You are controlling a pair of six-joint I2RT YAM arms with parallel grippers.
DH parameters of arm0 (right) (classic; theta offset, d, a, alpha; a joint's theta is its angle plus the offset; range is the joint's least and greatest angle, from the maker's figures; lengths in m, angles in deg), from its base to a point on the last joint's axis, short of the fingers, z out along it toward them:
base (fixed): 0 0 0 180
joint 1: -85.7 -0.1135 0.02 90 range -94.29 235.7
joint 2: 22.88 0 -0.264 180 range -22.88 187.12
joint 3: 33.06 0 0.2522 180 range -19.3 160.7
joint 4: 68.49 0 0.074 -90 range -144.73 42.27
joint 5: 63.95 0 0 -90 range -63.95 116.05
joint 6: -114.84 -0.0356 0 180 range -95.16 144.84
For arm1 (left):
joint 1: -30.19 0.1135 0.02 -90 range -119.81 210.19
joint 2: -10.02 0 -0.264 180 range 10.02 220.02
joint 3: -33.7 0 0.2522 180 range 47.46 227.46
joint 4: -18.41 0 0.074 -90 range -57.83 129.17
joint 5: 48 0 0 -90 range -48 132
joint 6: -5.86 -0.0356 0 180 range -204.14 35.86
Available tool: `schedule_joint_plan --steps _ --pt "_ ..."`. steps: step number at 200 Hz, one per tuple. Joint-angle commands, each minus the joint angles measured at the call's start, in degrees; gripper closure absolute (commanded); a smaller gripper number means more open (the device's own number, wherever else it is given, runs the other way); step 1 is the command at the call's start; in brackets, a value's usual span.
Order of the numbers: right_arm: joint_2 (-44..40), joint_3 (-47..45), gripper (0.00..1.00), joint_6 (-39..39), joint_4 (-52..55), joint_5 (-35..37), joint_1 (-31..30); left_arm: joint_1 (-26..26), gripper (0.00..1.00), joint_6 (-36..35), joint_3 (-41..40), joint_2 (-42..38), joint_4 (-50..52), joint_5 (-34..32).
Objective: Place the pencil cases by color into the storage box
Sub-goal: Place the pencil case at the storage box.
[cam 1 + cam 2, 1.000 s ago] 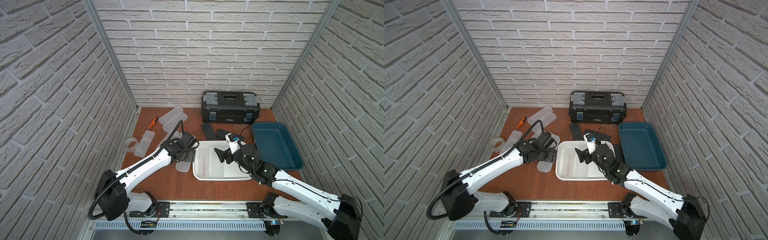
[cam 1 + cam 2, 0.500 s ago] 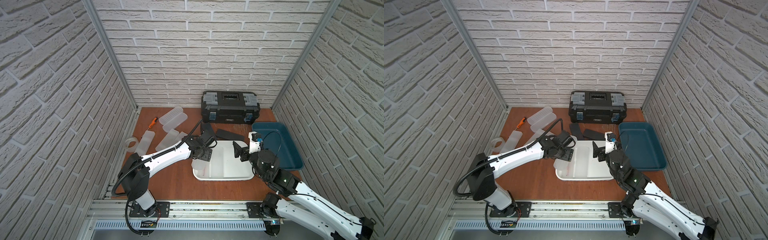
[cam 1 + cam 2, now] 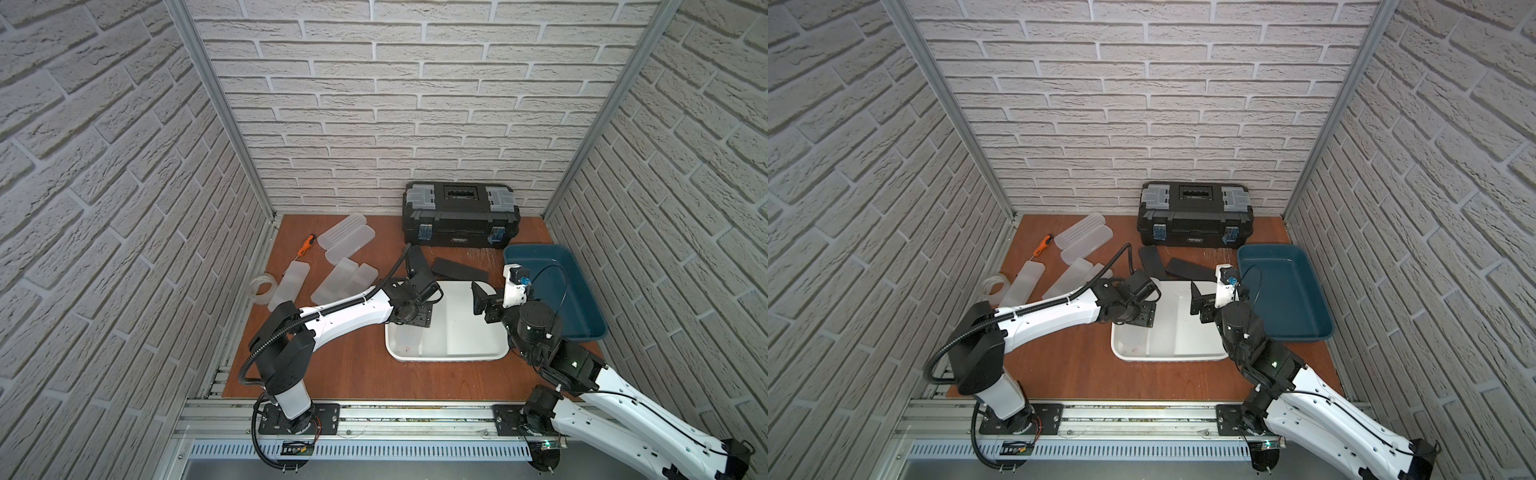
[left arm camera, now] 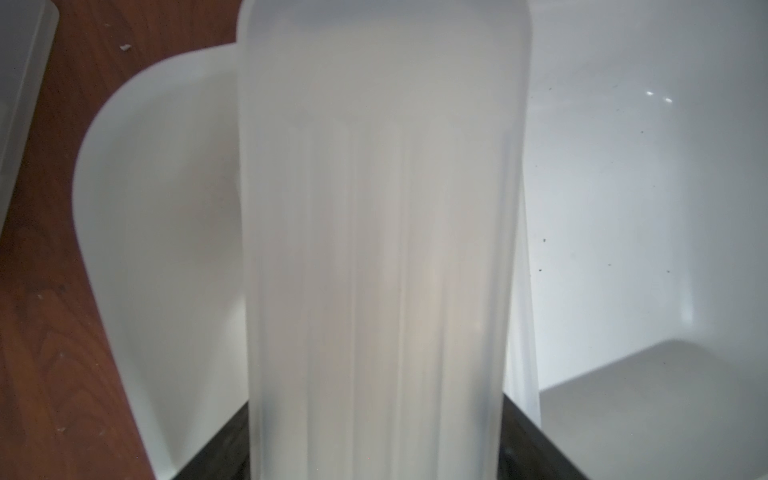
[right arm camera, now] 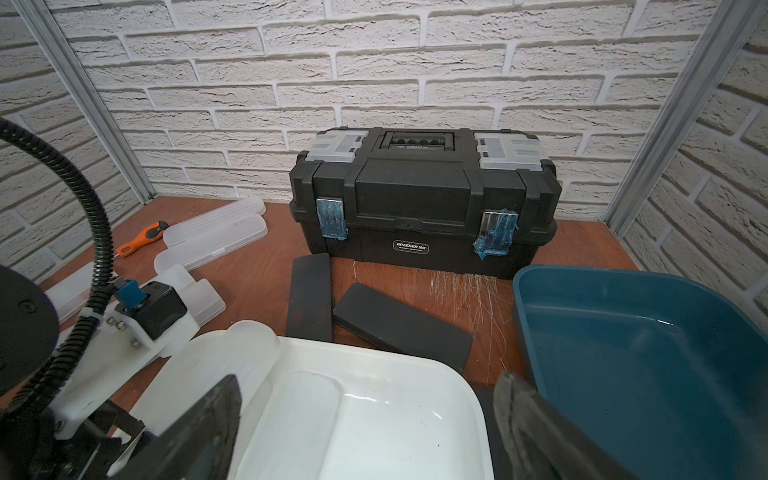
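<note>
My left gripper (image 3: 415,321) (image 4: 376,455) is shut on a frosted white ribbed pencil case (image 4: 382,249) (image 3: 409,338). The case reaches down into the left part of the white storage box (image 3: 451,358) (image 3: 1167,357). Another frosted case (image 5: 299,415) lies inside the box. Two black pencil cases (image 3: 417,259) (image 3: 459,270) (image 5: 399,328) lie on the table behind the box. Several frosted cases (image 3: 345,237) (image 3: 332,280) (image 3: 289,282) lie at the back left. My right gripper (image 3: 484,305) (image 5: 361,432) hangs open and empty over the box's right far corner.
A blue tray (image 3: 536,249) (image 5: 540,291) stands right of the white box. A black toolbox (image 3: 459,218) stands against the back wall. An orange-handled screwdriver (image 3: 306,243) and a clear tape roll (image 3: 262,286) lie near the left wall.
My left arm has carried the frosted case rightward from the table's left side to over the white box. My right gripper has drawn back from the box's middle to its right far corner.
</note>
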Motion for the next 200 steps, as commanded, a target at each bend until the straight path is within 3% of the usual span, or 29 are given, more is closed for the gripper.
schedule_joint_plan --steps 1,200 --pt "0.2 0.3 0.05 -1.2 -0.3 -0.2 0.2 -0.2 0.46 2.6 -1.2 -0.5 -2.2 -1.0" --pt "1.9 0.4 0.04 -2.0 0.1 -1.6 0.9 -1.1 0.43 6.0 -4.4 4.9 -0.4 -1.7"
